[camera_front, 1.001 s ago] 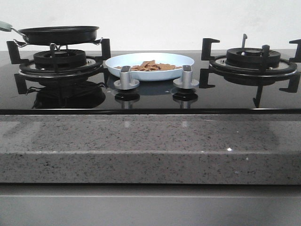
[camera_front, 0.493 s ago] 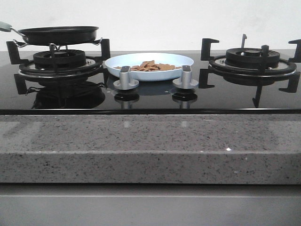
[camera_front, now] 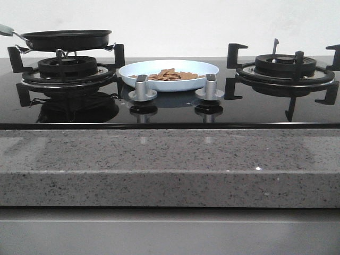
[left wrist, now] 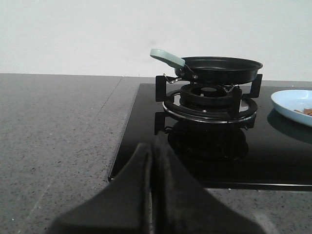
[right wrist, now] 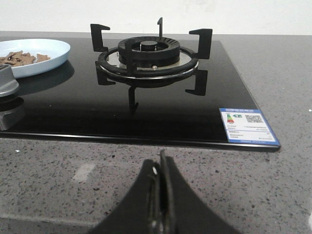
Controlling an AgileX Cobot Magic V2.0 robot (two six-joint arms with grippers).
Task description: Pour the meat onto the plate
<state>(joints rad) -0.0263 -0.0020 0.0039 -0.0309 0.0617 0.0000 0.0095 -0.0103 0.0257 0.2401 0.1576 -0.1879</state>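
Both sets of fingers are pressed shut and hold nothing. My left fingers [left wrist: 152, 190] sit low in the middle of the left wrist picture, over the gray tabletop [left wrist: 58, 141], well apart from the pan [left wrist: 222, 69]. My right fingers [right wrist: 161, 200] sit low in the middle of the right wrist picture, also back from the stove.

I see the meat [camera_front: 172, 75] in a small heap on the plate [camera_front: 133, 74], near the middle of the front picture. The plate rests on the black stove glass between the two burners, just behind the two silver knobs [camera_front: 142, 87]. That spot is beside the pan, so I think it made for a short tip.

I see the pan flat on the left burner [camera_front: 66, 66], upper left of the front picture. I cannot see inside it. I think the pour is done, and the arms are parked clear of the stove.
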